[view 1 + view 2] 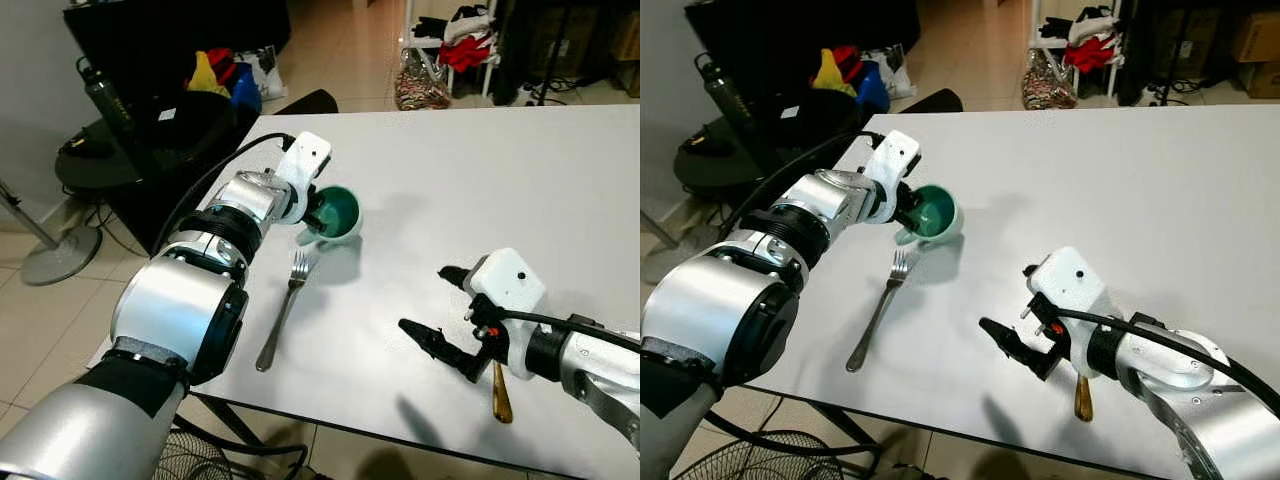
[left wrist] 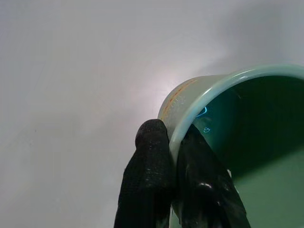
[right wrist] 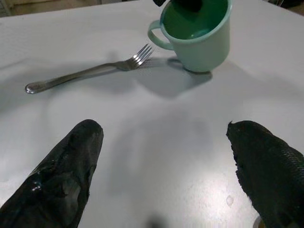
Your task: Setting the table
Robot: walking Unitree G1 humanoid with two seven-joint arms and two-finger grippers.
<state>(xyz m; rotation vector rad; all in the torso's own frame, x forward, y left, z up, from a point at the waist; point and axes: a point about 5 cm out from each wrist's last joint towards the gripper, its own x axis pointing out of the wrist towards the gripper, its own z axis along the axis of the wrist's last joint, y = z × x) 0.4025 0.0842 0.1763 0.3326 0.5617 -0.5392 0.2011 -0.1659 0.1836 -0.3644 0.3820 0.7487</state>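
The left gripper pinches the rim of the green mug on the white tabletop. A fork lies just beside it. The right gripper hovers wide open, holding nothing.

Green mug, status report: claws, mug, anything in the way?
Left claw pinching pale green enamel mug rim. Right claw open, low over white table. Silver metal fork beside mug.

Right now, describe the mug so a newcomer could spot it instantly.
On the white table, look toward the robot's left edge, where the left gripper pinches a rim. That is the mug: pale green outside, darker green inside, tilted, with the fork lying just nearer the robot. It is the table's only vessel.
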